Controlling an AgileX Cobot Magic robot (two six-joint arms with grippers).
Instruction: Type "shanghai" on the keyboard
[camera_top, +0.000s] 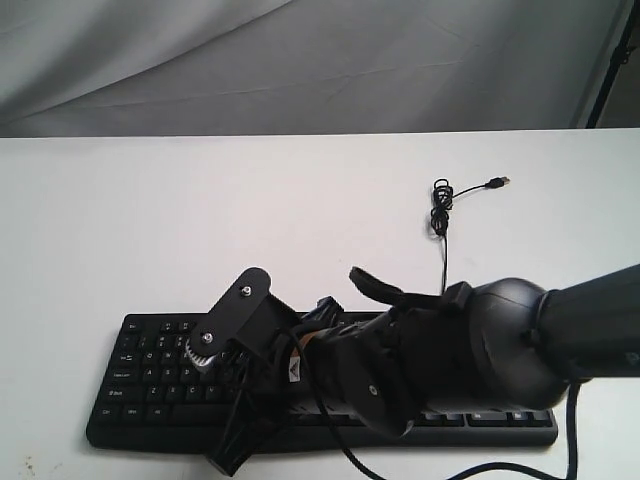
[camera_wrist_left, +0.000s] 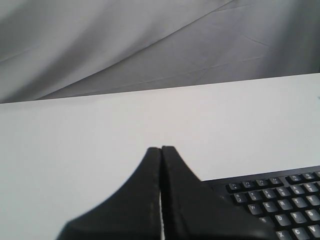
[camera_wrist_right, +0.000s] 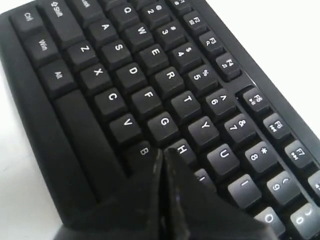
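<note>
The black keyboard (camera_top: 135, 395) lies along the near edge of the white table (camera_top: 200, 220); my right arm covers its middle. My right gripper (camera_wrist_right: 163, 151) is shut with nothing in it. Its tips sit at the near corner of the H key (camera_wrist_right: 183, 148), beside the B key (camera_wrist_right: 142, 151); whether they press the H key I cannot tell. The bulky right arm (camera_top: 480, 345) reaches in from the right. My left gripper (camera_wrist_left: 161, 148) is also shut and empty. It is raised, and in its wrist view its tips show against bare table beyond the keyboard's (camera_wrist_left: 280, 197) far left corner. In the exterior view the left gripper (camera_top: 250, 285) is out of sight.
The keyboard's thin cable runs to a coil (camera_top: 440, 200) on the table behind it and ends in a loose USB plug (camera_top: 497, 183). A grey curtain (camera_top: 300, 60) hangs behind the table. A dark stand leg (camera_top: 610, 60) is at the back right.
</note>
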